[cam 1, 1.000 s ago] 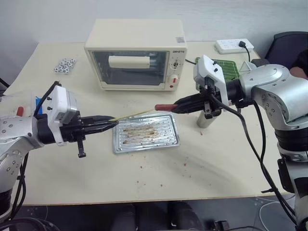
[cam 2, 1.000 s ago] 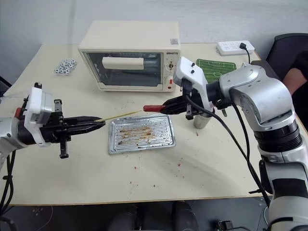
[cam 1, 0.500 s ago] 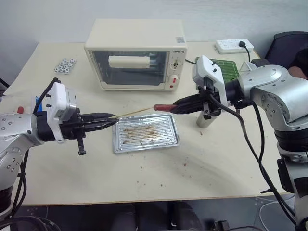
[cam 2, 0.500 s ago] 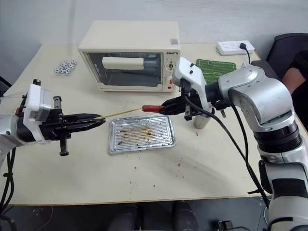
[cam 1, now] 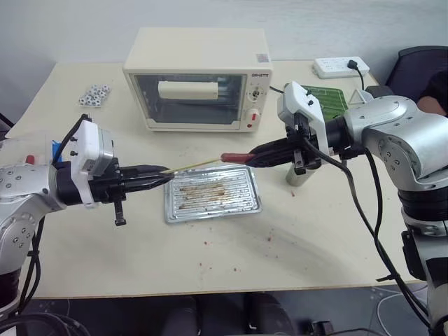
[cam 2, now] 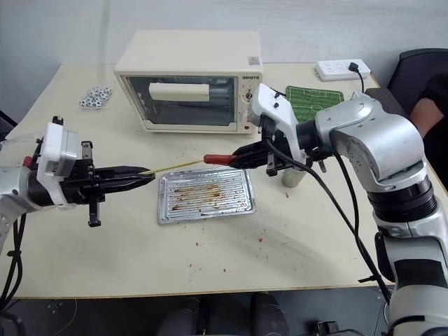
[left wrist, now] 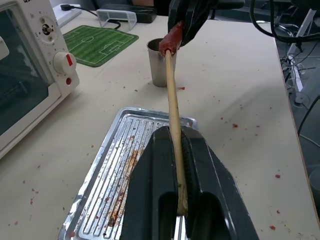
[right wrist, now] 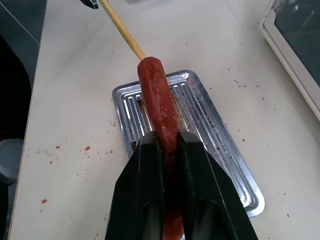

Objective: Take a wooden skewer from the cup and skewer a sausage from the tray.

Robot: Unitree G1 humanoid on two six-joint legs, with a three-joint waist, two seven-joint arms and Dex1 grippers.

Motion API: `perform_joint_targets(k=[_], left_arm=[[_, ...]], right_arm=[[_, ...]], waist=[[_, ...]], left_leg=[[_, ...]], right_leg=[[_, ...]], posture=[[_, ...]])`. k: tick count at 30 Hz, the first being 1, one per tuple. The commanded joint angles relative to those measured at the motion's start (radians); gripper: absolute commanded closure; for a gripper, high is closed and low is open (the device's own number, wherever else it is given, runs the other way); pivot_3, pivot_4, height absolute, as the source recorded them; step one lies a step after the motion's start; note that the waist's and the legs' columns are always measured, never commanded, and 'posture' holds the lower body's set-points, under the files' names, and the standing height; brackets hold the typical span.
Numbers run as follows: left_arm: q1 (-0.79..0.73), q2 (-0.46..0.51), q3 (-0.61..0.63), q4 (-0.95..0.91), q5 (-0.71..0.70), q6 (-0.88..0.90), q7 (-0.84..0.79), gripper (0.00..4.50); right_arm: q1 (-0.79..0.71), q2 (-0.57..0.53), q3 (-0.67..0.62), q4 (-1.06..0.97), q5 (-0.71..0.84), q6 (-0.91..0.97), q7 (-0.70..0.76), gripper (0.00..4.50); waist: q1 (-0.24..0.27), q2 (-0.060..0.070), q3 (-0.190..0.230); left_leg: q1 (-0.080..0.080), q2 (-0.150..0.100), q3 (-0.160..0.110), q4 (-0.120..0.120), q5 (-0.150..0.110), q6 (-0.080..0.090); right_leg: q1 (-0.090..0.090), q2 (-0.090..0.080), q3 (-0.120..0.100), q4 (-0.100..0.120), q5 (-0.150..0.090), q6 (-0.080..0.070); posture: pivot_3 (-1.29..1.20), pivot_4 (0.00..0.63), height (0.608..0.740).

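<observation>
— Pincer check, left side first?
— Left pincer (cam 1: 162, 179) is clamped on the wooden skewer (cam 1: 194, 165), which runs out between its fingers toward two o'clock, above the bench (cam 1: 294, 231).
— And the right pincer (cam 1: 257, 155)?
— Closed around the sausage (cam 1: 235, 157), whose red tip pokes out past the fingers toward nine o'clock. In the left wrist view the skewer's tip meets the sausage's end; whether it has gone in, I cannot tell.
— Where is the tray (cam 1: 246, 203)?
— Flat on the bench just below both, ribbed, smeared with brown crumbs, holding nothing else.
— The cup (left wrist: 157, 70)?
— Upright at three o'clock of the tray, partly behind the right pincer.
— Anything else?
— At twelve o'clock from the tray stands a cream toaster oven (cam 1: 199, 77); a green pitch-patterned mat (cam 1: 329, 98) and a white power strip (cam 1: 339, 66) lie at two o'clock.
</observation>
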Motion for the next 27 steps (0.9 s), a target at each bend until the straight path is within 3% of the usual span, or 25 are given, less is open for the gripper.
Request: perform_joint_targets(k=[1,19,23,27], left_arm=[[-0.024,0.004,-0.013,-0.004,0.012,-0.024,-0.018,4.50],[-0.080,-0.023,-0.086,0.025,0.042,-0.044,-0.051,4.50],[-0.070,-0.029,-0.078,0.016,0.038,-0.039,-0.040,4.50],[-0.051,-0.034,-0.053,0.011,0.038,-0.033,-0.015,4.50]], right_arm=[[-0.026,-0.005,-0.019,-0.043,0.016,-0.029,0.018,4.31],[-0.009,-0.006,-0.025,-0.119,0.046,-0.054,0.065,4.31],[-0.008,-0.012,-0.023,-0.108,0.039,-0.048,0.062,3.40],[-0.022,-0.014,-0.027,-0.080,0.024,-0.058,0.050,2.12]], waist=[[0.000,0.000,0.000],[0.000,0.000,0.000],[0.000,0.000,0.000],[0.000,0.000,0.000]], left_leg=[[0.000,0.000,0.000,0.000,0.000,0.000],[0.000,0.000,0.001,0.001,0.000,0.001],[0.000,0.000,0.001,0.001,0.000,0.001],[0.000,0.000,0.001,0.002,0.000,0.001]], right_leg=[[0.000,0.000,0.000,0.000,0.000,0.000],[0.000,0.001,0.000,0.001,0.000,0.000],[0.000,0.001,0.000,0.001,0.000,0.000],[0.000,0.001,0.000,0.001,0.000,0.000]], posture=[[0.00,0.150,0.740],[0.00,0.150,0.740],[0.00,0.150,0.740],[0.00,0.150,0.740]])
